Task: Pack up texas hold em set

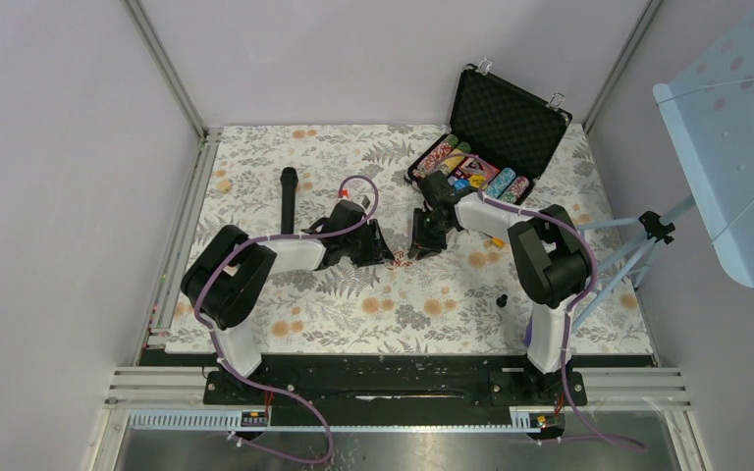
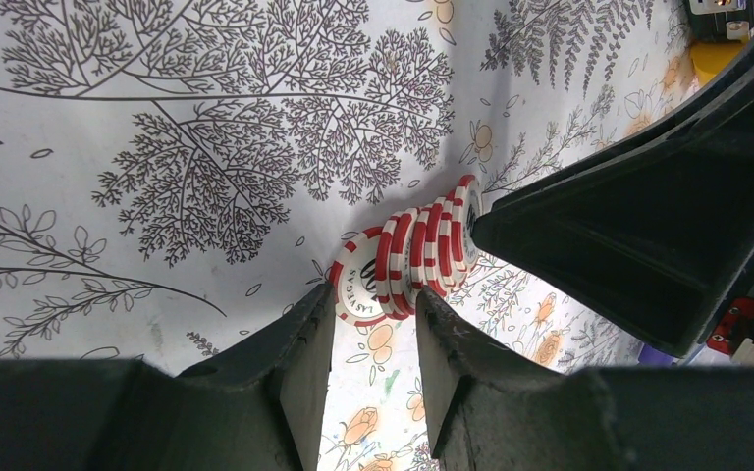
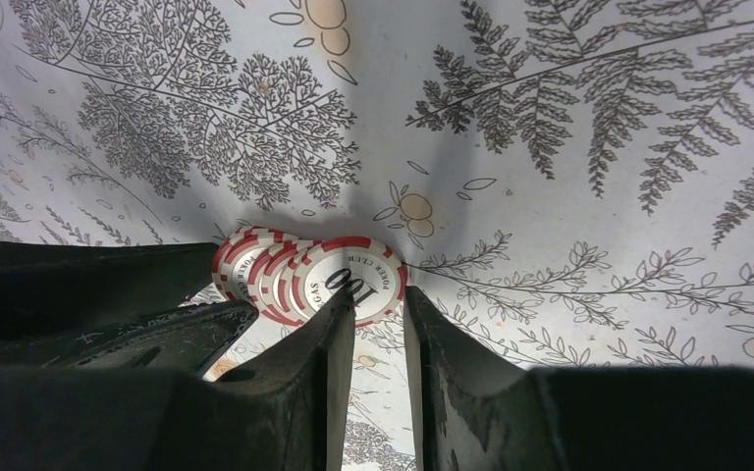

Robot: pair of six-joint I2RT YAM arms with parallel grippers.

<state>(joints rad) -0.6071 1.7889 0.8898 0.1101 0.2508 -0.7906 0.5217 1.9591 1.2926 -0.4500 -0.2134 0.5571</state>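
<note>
A fanned row of red-and-white chips (image 2: pixel 407 260) lies on the worktop (image 2: pixel 157 118), just past the tips of the left gripper (image 2: pixel 373 297) and the right gripper (image 3: pixel 378 302). Both pairs of jaws are narrowly parted and empty. They should press inward evenly to square the row before one lifts it to the briefcase (image 1: pixel 511 118).

Floral tablecloth (image 1: pixel 285 314) lying flat across table, fern and orange-blossom print showing in all three views. Black microphone (image 1: pixel 288 199) lying on it toward far left, lengthwise away from near edge. Small black thing (image 1: pixel 502 299) sitting on cloth toward right (too small to identify). Tiny orange piece (image 1: pixel 497 240) lying just beyond it. Pale blue perforated panel (image 1: pixel 736 128) standing off table's right side, sitting angled on light tripod (image 1: pixel 660 229). Grey walls (image 1: pixel 59 147) closing in space.
</note>
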